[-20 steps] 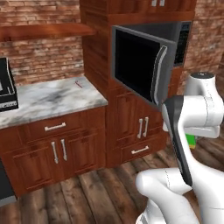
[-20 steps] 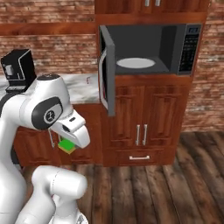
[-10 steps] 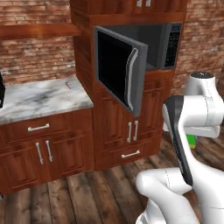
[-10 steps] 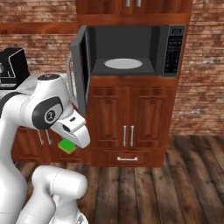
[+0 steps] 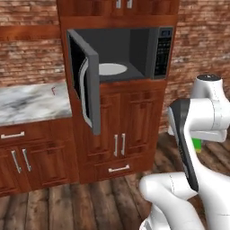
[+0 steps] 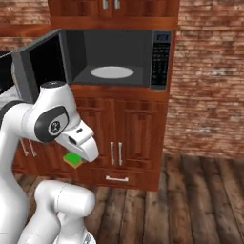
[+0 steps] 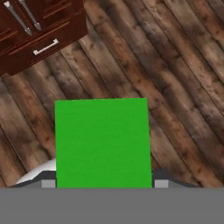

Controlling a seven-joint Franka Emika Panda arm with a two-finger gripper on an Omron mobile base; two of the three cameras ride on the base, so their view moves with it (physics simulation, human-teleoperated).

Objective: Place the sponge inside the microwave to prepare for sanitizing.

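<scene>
- sponge [image 7: 102, 142] clamped in gripper [image 7: 101, 183] jaws, held low over wood floor [image 7: 175, 78]
- microwave [image 6: 119, 57] door [image 5: 85, 85] wide open, turntable [image 6: 112, 72] bare
- sponge well below microwave, in front of cabinets [image 6: 128, 138]

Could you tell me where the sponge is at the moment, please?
The sponge is carried low at the gripper over the wooden floor, in front of the lower cabinets; the right base view shows it below the open microwave, not yet inside.
</scene>
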